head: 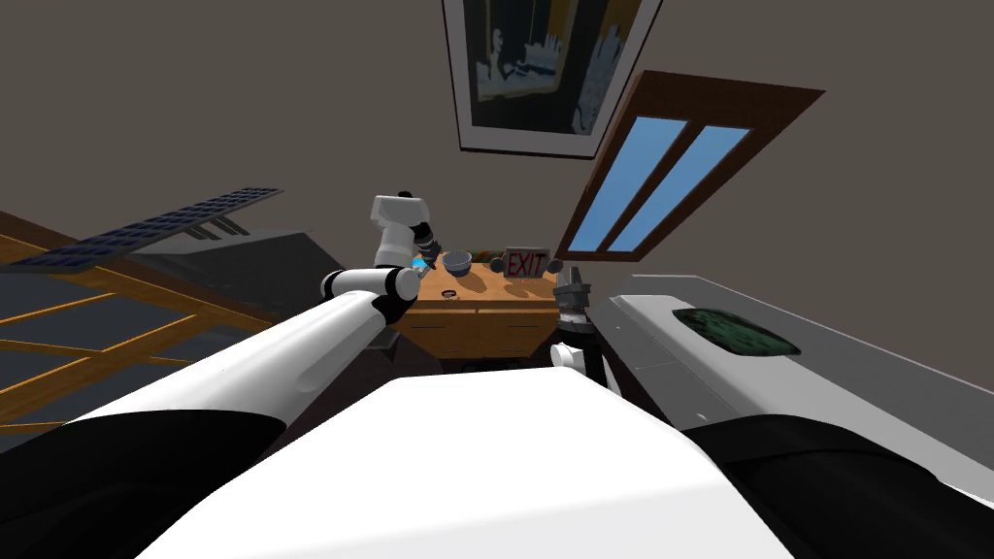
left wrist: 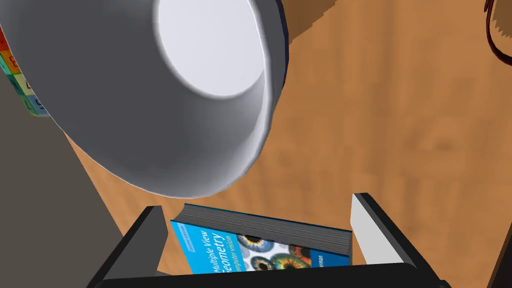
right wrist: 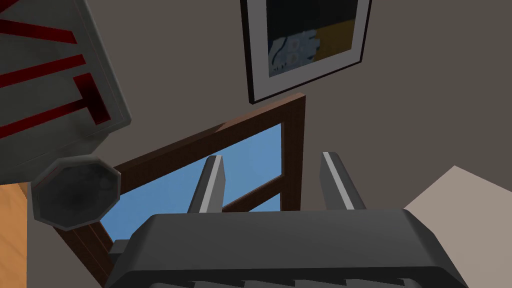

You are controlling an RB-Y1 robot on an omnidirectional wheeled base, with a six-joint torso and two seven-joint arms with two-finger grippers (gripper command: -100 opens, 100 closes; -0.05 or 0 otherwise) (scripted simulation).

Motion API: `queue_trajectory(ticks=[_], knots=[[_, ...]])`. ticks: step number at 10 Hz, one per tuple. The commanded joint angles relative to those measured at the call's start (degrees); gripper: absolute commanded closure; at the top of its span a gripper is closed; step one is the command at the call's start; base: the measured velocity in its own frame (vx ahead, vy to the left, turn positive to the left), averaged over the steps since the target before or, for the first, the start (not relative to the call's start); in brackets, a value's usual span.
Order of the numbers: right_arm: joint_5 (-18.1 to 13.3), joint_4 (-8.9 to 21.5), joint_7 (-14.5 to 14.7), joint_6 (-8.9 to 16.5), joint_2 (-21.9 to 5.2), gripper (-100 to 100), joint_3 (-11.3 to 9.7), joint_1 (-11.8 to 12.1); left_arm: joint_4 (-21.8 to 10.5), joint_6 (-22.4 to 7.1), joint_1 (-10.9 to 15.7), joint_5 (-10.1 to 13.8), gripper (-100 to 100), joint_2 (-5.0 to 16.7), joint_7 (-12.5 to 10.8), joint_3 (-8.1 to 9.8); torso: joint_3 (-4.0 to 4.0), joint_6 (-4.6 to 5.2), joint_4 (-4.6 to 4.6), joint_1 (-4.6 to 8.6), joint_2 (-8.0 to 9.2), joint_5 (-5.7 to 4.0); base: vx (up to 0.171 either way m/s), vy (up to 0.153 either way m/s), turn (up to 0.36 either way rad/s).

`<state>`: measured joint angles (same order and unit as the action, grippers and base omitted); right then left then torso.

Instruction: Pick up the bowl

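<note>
Left claw (left wrist: 255, 204) (spread) near bowl (left wrist: 150, 100)

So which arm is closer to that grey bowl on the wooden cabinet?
Left. The left gripper hovers just short of the bowl, over a blue book. The right gripper hangs at the right end of the cabinet, beyond the EXIT sign.
</note>
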<state>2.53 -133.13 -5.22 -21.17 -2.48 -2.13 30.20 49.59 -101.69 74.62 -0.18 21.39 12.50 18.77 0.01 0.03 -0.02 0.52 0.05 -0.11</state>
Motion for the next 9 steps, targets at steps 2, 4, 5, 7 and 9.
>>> queue_trajectory(ticks=[2,4,5,7,9], knots=[[0.0,0.0,0.0,0.0,0.0,0,0.0,0.0,-1.9,-0.6,0.4,0.2,-100,-0.3,0.6,0.07,-0.01,0.00,-0.01,0.07,-0.03,-0.01,0.020,-0.100,-0.073],[0.0,0.0,0.0,0.0,0.0,0,0.0,0.0,-2.7,0.9,-0.7,0.4,-100,-0.8,0.5,-0.07,0.04,-0.05,0.02,-0.39,0.07,0.09,0.010,-0.004,-0.004],[0.0,0.0,0.0,0.0,0.0,0,0.0,0.0,-3.1,1.9,-1.3,0.5,-100,-1.0,0.4,-0.15,0.02,-0.06,0.01,-0.51,0.04,0.13,0.027,0.020,-0.009],[0.0,0.0,0.0,0.0,0.0,0,0.0,0.0,-2.9,2.0,-1.6,0.5,-100,-1.1,0.4,-0.17,0.00,-0.07,0.00,-0.61,0.00,0.15,0.015,0.015,-0.003],[0.0,0.0,0.0,0.0,0.0,0,0.0,0.0,-3.0,2.2,-1.7,0.6,100,-1.1,0.4,-0.18,0.05,-0.07,0.03,-0.54,0.08,0.13,0.000,0.000,0.000]])
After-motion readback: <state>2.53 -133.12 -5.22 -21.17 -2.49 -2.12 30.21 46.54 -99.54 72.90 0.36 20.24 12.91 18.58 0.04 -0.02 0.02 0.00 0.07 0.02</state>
